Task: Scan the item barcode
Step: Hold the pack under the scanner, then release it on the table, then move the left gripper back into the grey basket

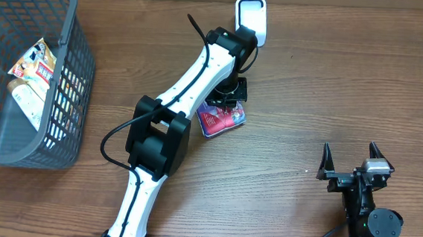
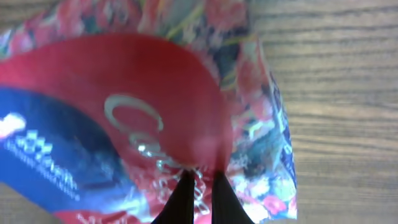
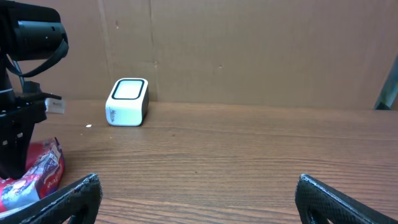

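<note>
- I see the table [image 1: 311, 81] as brown wood grain, smooth with a low sheen.
- The packet [image 2: 124, 93] is glossy, crinkled plastic film.
- The scanner [image 1: 250, 15] looks like smooth white plastic.
- The basket [image 1: 80, 79] is grey plastic mesh.
- Behind stands matt brown cardboard [image 3: 249, 50].
</note>
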You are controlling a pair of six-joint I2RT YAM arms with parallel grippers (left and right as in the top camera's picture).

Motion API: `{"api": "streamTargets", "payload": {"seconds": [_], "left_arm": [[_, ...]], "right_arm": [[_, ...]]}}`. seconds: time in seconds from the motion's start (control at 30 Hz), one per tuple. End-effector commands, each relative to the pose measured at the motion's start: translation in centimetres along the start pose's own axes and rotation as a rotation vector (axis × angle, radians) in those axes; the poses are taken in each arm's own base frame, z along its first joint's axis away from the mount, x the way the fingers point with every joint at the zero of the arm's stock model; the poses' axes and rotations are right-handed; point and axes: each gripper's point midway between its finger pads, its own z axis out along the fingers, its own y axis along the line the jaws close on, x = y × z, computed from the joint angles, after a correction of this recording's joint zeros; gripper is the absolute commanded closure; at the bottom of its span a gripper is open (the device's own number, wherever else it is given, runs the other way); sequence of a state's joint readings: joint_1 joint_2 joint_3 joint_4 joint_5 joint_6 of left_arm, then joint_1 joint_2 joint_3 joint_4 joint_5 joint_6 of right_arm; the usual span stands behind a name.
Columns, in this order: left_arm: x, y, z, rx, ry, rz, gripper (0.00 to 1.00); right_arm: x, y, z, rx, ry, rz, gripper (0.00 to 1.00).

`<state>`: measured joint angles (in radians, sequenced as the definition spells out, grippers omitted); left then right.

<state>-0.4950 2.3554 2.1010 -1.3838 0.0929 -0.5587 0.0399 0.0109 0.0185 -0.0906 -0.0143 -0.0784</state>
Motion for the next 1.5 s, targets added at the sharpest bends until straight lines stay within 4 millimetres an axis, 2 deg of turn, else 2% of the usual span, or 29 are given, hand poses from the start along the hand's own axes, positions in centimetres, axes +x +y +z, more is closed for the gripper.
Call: {"api": "streamTargets", "payload": {"seconds": [0.0,0.03,0.07,0.17,0.27,0.37,0.43,0.47,0.53,0.57,0.63,0.7,0.73,0.8,0.83,0.9,0.93,0.97,1.17,1.27,1.47], "left_arm": [[-0.8,-0.5,-4.1,0.076,-0.032,-0.013,0.96],[-1.3,-0.4,-6.8,0.097,-0.068,-0.011,0.96],[-1.4,-0.3,-8.2,0.110,-0.090,-0.009,0.96],[-2.1,-0.1,-14.5,0.176,-0.215,0.008,0.96],[-2.5,-0.3,-21.8,0.299,-0.419,0.076,0.94],[-1.9,1.1,-26.7,0.353,-0.547,0.065,0.86],[-1.0,3.3,-30.0,0.365,-0.630,0.034,0.80],[-0.3,5.3,-32.3,0.361,-0.696,0.013,0.75],[0.4,7.8,-34.6,0.342,-0.769,-0.032,0.71],[0.8,9.0,-35.6,0.327,-0.805,-0.057,0.64],[1.8,12.5,-38.0,0.280,-0.893,-0.131,0.39],[2.8,15.8,-39.8,0.247,-0.959,-0.204,0.31],[3.3,17.2,-40.5,0.239,-0.983,-0.234,0.22],[4.1,19.9,-41.6,0.220,-1.023,-0.300,0.05],[4.4,21.2,-42.0,0.208,-1.039,-0.333,0.00],[4.7,23.9,-42.4,0.180,-1.059,-0.402,0.00],[4.7,24.6,-42.4,0.173,-1.062,-0.420,0.00],[4.8,26.6,-42.4,0.150,-1.065,-0.479,0.00],[5.5,33.9,-41.0,0.039,-1.030,-0.705,0.00],[5.3,36.1,-38.8,0.000,-0.952,-0.764,0.00],[5.4,40.0,-32.9,-0.205,-0.740,-0.909,0.00]], "right_arm": [[0.2,-0.2,0.0,0.012,-0.004,-0.001,0.00],[0.2,-0.2,0.0,0.012,-0.004,-0.001,0.00],[0.2,-0.2,0.0,0.012,-0.003,-0.001,0.00],[0.2,-0.2,0.0,0.012,-0.004,-0.001,0.00],[0.2,-0.2,0.0,0.012,-0.004,-0.001,0.00],[0.2,-0.2,0.0,0.012,-0.003,-0.001,0.00],[0.2,-0.2,0.0,0.012,-0.004,-0.001,0.00],[0.2,-0.2,0.0,0.012,-0.004,-0.001,0.00],[0.2,-0.2,0.0,0.012,-0.004,-0.001,0.00],[0.2,-0.2,0.0,0.012,-0.004,-0.001,0.00],[0.2,-0.2,0.0,0.012,-0.003,-0.001,0.00],[0.2,-0.2,0.0,0.012,-0.004,-0.001,0.00],[0.2,-0.2,0.0,0.012,-0.004,-0.001,0.00],[0.2,-0.2,0.0,0.012,-0.004,-0.001,0.00],[0.2,-0.2,0.0,0.012,-0.003,-0.001,0.00],[0.2,-0.2,0.0,0.012,-0.003,-0.001,0.00],[0.2,-0.2,0.0,0.012,-0.004,-0.001,0.00],[0.2,-0.2,0.0,0.012,-0.004,-0.001,0.00],[0.2,-0.2,0.0,0.012,-0.004,-0.001,0.00],[0.2,-0.2,0.0,0.012,-0.004,-0.001,0.00],[0.2,-0.2,0.0,0.012,-0.003,-0.001,0.00]]}}
